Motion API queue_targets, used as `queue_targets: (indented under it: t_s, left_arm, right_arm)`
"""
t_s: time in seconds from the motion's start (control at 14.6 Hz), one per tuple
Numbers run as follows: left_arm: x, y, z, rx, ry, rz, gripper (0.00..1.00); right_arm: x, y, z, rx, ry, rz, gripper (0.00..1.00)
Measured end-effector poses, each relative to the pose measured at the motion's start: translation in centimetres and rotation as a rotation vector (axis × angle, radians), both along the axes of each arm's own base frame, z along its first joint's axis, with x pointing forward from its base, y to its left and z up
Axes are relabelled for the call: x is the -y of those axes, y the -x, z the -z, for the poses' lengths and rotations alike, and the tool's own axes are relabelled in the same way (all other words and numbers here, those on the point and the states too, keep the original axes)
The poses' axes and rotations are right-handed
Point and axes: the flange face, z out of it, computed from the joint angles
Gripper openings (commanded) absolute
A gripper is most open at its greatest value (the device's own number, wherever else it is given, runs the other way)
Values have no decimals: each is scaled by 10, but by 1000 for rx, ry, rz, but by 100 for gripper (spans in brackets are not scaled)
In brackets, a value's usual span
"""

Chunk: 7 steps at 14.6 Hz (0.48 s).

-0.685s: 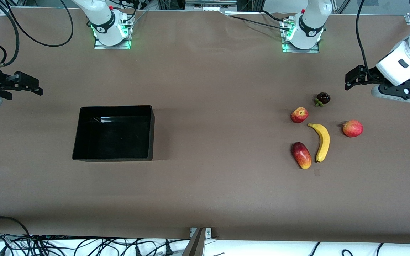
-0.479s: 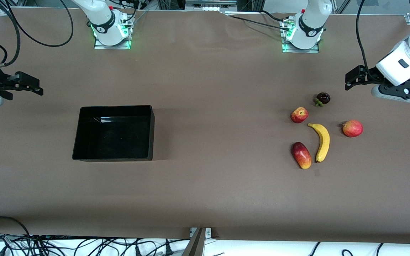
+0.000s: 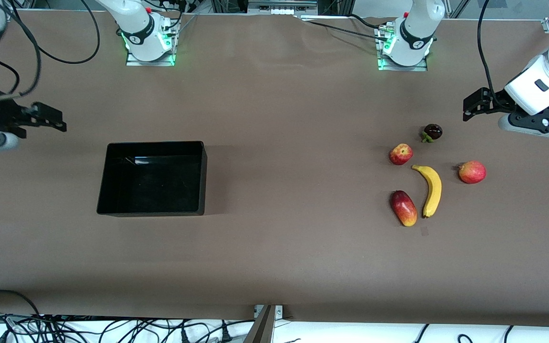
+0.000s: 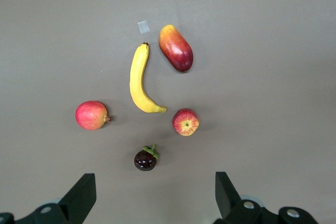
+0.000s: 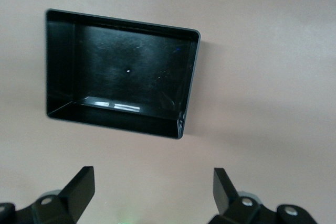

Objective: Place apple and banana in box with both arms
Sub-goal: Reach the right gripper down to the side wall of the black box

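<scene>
Glossy black box [image 3: 153, 178], streaked red apple [image 3: 401, 154], curved yellow banana [image 3: 431, 188], both claws spread wide.

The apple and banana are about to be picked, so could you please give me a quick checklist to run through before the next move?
1. Box holds nothing: ok.
2. Apple lies close to the other fruits but not touching: ok.
3. Banana lies flat, close beside the mango but not touching: ok.
4. Left gripper open, holding nothing, up near the fruits: ok.
5. Right gripper open, holding nothing, up near the box: ok.
6. Either fruit in the box: not ok, both lie on the table.
</scene>
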Motion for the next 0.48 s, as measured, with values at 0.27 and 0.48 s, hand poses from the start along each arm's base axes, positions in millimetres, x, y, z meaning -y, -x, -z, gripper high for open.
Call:
queue_targets:
  t_s: [0.27,0.48]
  left_arm:
    - [0,0,0,0,0,-1,100]
    - [0,-1,0,0,0,0,100]
  right_arm:
    - [12,-10,113,-10,20,27,100]
    - [26,-9,193,-19,35,56,100]
